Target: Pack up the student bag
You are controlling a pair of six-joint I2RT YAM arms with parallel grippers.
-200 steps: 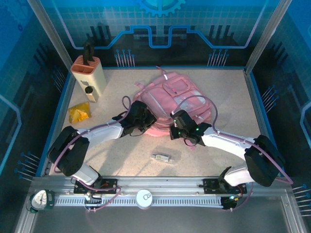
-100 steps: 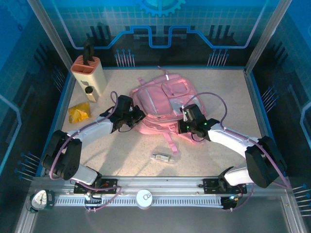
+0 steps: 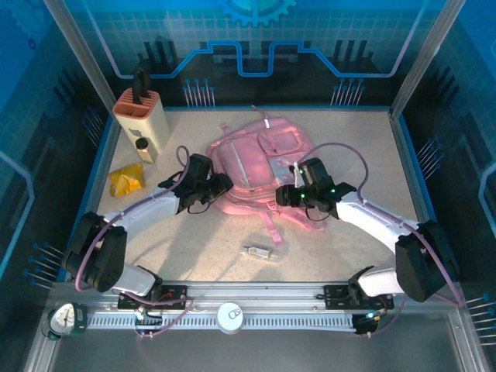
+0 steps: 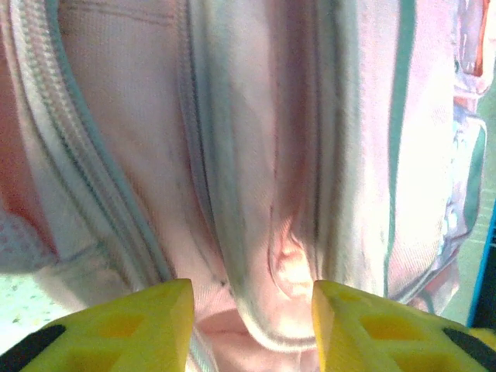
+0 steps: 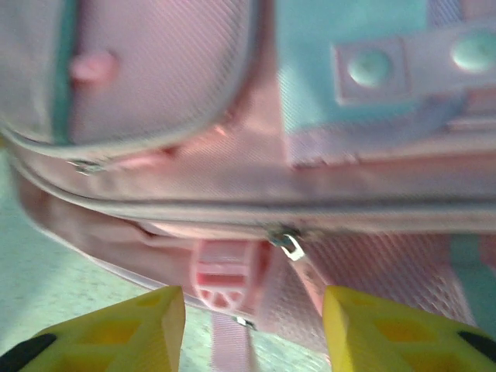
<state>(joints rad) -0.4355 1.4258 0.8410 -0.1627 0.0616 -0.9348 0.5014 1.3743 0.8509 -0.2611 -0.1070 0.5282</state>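
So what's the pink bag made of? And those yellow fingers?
The pink bag looks like soft matte woven cloth: fine weave, stitched seams, folds. Its zip pull looks like shiny metal. The yellow fingers look like hard smooth plastic, probably, with moulded hollows.

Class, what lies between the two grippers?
The near edge of the student bag, between the left gripper and right gripper, in the top external view.

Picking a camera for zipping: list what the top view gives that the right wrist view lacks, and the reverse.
Top adds the holder, yellow packet, a small grey item and the left claw. Right wrist adds a zip pull, a pink buckle and two snaps. Shared: the bag and the open right claw.
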